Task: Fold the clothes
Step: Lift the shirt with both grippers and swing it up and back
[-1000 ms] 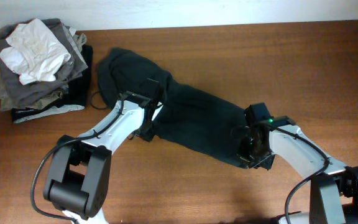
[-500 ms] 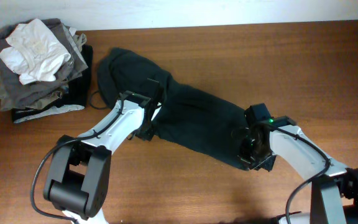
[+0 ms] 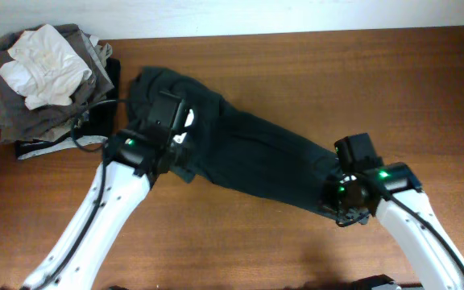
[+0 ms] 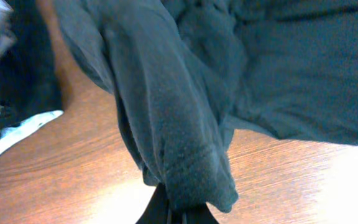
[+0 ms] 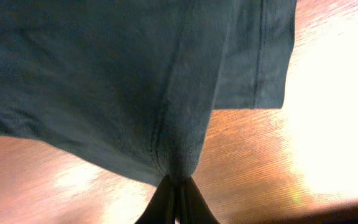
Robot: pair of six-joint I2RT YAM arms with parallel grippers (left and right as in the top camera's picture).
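Dark T-shirt (image 3: 248, 157): laid in a band across the middle of the wooden table (image 3: 361, 80), from 10 o'clock to 4 o'clock. Its 10 o'clock end is clamped by the left gripper (image 4: 176, 211), and its 4 o'clock end by the right gripper (image 5: 178, 198). Garment pile (image 3: 51, 80): stacked at the 10 o'clock corner.

Brown wooden table (image 3: 296, 64) catching bright glare, pale wall (image 3: 216, 12) behind
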